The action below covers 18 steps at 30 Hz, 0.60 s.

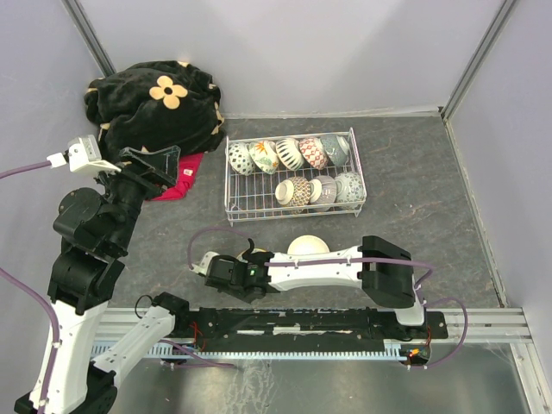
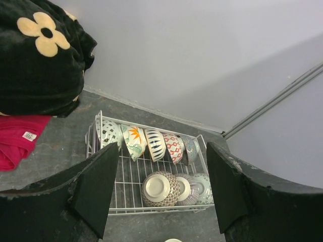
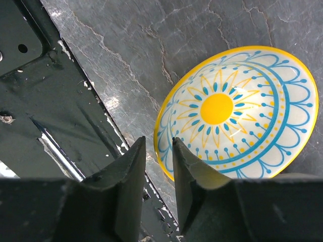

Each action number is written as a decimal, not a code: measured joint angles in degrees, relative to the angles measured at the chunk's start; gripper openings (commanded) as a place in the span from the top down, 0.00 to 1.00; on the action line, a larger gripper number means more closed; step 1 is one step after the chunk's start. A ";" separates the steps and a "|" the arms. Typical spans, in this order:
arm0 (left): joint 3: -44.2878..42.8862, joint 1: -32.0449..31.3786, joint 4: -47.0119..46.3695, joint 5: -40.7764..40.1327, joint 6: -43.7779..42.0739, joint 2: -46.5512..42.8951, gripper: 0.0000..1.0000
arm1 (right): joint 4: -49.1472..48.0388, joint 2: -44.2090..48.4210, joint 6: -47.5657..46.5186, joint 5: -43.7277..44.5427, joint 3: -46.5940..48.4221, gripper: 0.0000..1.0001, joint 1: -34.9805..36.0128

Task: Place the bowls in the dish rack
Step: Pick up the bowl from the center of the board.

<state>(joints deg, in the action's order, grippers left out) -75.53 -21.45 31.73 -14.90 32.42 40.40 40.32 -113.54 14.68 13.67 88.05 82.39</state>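
Observation:
A yellow sunburst bowl (image 3: pixel 237 113) stands upright on the dark table close to the metal base rail. My right gripper (image 3: pixel 159 141) straddles its near-left rim, one finger (image 3: pixel 194 171) over the inside and the other outside, with a narrow gap still showing. From above this gripper (image 1: pixel 250 253) sits low over a sliver of that bowl (image 1: pixel 258 252). A cream-coloured bowl (image 1: pixel 306 245) lies just behind the right arm. The white wire dish rack (image 1: pixel 229 205) holds several patterned bowls (image 1: pixel 297 153) on edge in two rows. My left gripper (image 2: pixel 161 151) hangs open and empty, high at the left, looking down on the rack (image 2: pixel 126 186).
A black blanket with a yellow flower (image 1: pixel 155 99) and a red cloth (image 1: pixel 179 181) lie at the back left, beside the rack. The metal base rail (image 3: pixel 60 116) runs right next to the sunburst bowl. Grey walls enclose the table.

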 measured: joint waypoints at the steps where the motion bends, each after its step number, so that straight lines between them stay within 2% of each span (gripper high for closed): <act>1: 0.00 0.00 0.00 0.00 0.00 0.00 0.23 | 0.00 0.00 -0.02 0.00 0.00 0.72 0.00; 7: 0.17 0.00 0.00 0.00 0.00 0.00 0.23 | -0.31 -0.46 -0.46 0.15 0.02 0.97 0.00; 14: 0.20 0.00 -0.02 0.00 0.00 0.02 0.23 | -0.39 0.09 -0.96 1.77 0.15 0.99 -0.17; 18: 0.31 0.00 -0.02 0.00 0.00 0.04 0.23 | -0.50 4.02 -1.09 1.60 -0.76 0.99 -1.36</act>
<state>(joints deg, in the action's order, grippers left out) -75.22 -21.45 31.70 -14.90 32.42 40.45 39.81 -109.51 13.58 15.27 87.29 81.03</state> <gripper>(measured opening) 0.768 0.034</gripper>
